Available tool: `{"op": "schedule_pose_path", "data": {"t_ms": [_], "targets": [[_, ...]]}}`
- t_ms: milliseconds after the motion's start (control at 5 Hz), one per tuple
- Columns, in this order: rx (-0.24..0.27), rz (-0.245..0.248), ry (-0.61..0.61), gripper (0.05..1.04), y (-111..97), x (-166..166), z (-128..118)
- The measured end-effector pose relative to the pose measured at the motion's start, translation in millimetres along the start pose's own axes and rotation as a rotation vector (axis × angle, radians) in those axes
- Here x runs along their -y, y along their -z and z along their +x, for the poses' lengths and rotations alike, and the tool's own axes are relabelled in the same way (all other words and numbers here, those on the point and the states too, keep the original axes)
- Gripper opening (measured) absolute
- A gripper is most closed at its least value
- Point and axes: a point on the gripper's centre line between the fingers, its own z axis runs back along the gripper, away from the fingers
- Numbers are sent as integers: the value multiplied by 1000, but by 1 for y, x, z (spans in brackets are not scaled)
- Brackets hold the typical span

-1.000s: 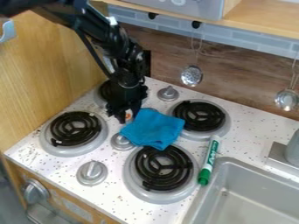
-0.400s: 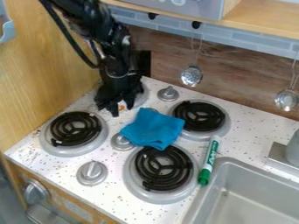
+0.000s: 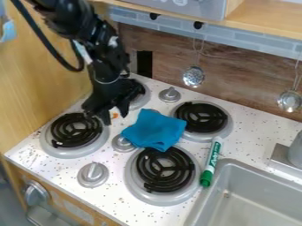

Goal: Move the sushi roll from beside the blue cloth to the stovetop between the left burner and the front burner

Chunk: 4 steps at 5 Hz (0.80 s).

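A bright blue cloth lies flat-ish and unevenly spread, its surface creased and softly folded, its outline irregular. It rests just behind the black-coiled front burner nearer the sink, its near edge overlapping that burner's far rim.

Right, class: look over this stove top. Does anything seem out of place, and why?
A crumpled blue cloth lies among the burners, odd for fabric. A green marker lies between a burner and the sink, where pens seldom belong.
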Motion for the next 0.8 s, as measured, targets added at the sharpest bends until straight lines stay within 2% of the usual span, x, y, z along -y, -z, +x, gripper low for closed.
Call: {"op": "schedule_pose_path", "data": {"t_ms": [400, 600, 800], "targets": [[-10, 53, 87, 543, -1, -24, -29], [-2, 61, 102, 543, 2, -28, -32], [-6, 90, 135, 543, 14, -30, -40]]}}
